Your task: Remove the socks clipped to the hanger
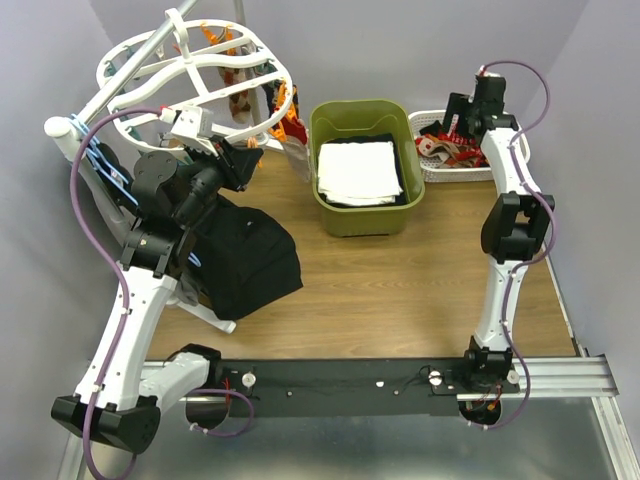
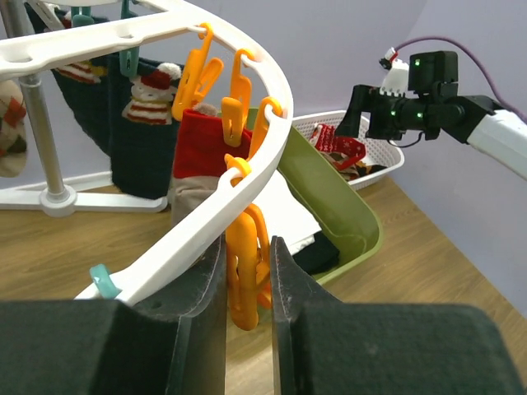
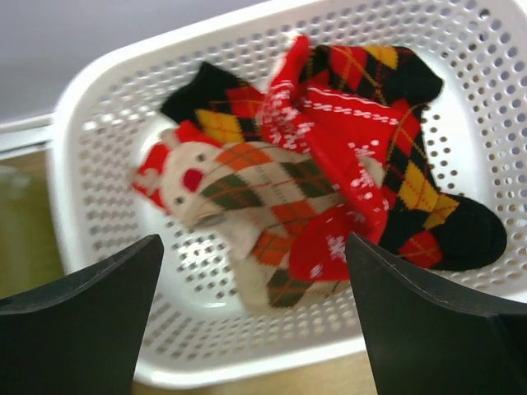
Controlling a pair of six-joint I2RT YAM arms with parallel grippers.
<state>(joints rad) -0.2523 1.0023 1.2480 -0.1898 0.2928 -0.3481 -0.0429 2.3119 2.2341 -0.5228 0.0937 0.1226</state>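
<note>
The white oval hanger (image 1: 190, 60) stands at the back left on its pole, with orange and teal clips. My left gripper (image 1: 245, 150) is up against its near rim (image 2: 177, 239). In the left wrist view its jaws (image 2: 247, 280) are closed on a hanging orange clip (image 2: 244, 271). A red sock (image 2: 202, 144) over a beige one (image 2: 189, 202) hangs from the clips just behind, and further socks hang deeper in. My right gripper (image 1: 455, 125) is open and empty (image 3: 253, 247) over a pile of red, argyle and beige socks (image 3: 329, 140) in the white mesh basket (image 3: 99, 90).
A green bin (image 1: 320, 120) holding a folded white cloth (image 1: 358, 170) stands between hanger and basket (image 1: 425, 175). A large black garment (image 1: 245, 255) lies below the hanger by my left arm. The hanger's stand base rests on the wooden table at the left.
</note>
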